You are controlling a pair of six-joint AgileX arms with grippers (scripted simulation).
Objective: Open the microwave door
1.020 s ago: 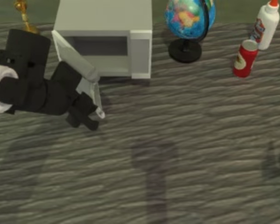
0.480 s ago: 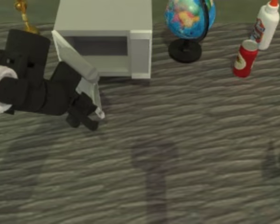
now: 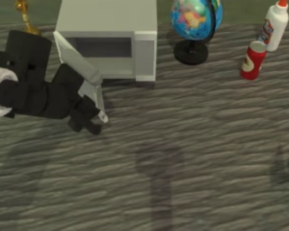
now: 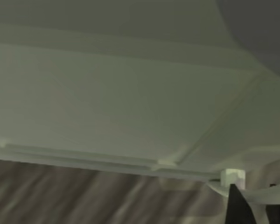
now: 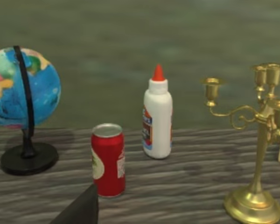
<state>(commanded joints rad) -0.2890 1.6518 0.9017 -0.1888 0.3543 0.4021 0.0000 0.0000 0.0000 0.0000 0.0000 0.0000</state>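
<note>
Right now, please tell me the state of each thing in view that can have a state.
microwave door: swung open, cavity exposed
microwave: upright, front uncovered
left end effector: at the door's free edge
globe: upright on its stand
red can: upright
glue bottle: upright, capped
candelabra: upright
right arm: not seen from above

Left arm [image 3: 33, 91], left side of the top view: matte black, built of chunky rounded segments. One boxy black block at upper left, one white cylindrical section at the frame's left edge. Left gripper [image 3: 89, 120]: black, blocky, two short fingers. No cables, screws or markings discernible. Right wrist view: only a dark grey pointed finger [image 5: 81, 210] at the lower edge.
</note>
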